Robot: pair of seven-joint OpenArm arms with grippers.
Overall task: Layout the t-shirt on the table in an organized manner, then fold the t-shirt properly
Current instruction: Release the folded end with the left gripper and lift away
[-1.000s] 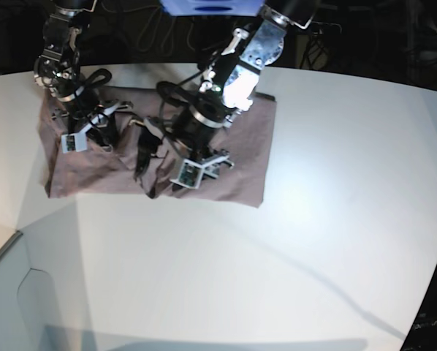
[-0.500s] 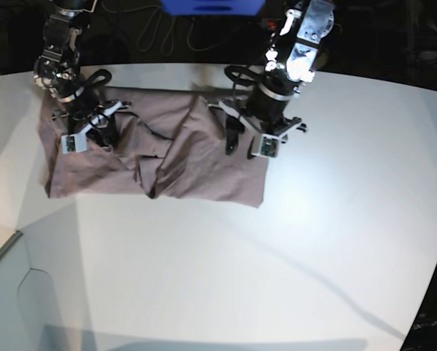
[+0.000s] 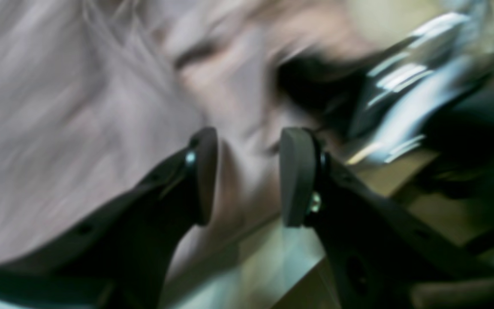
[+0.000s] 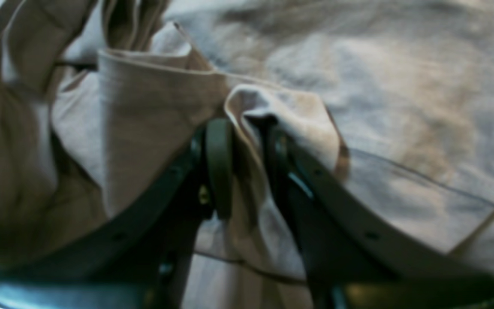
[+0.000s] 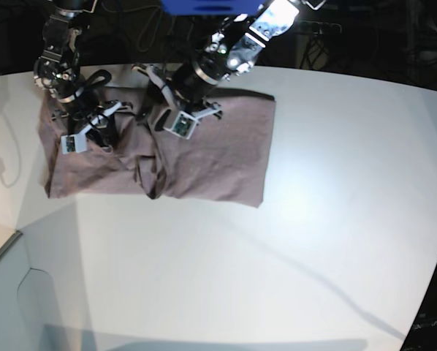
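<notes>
Only my right gripper is down on the t-shirt at the far-left part of the table.

My right gripper has its fingers nearly together, and there it is, a raised fold of the mauve-grey cloth pinched between them near the shirt's left end. My left gripper is moving above the shirt's far edge near the middle, its fingers partly apart; the wrist view is badly blurred, fabric shows in the gap, and I cannot tell whether I have hold of it. The shirt lies roughly flat, with a rumpled ridge running across its middle.
</notes>
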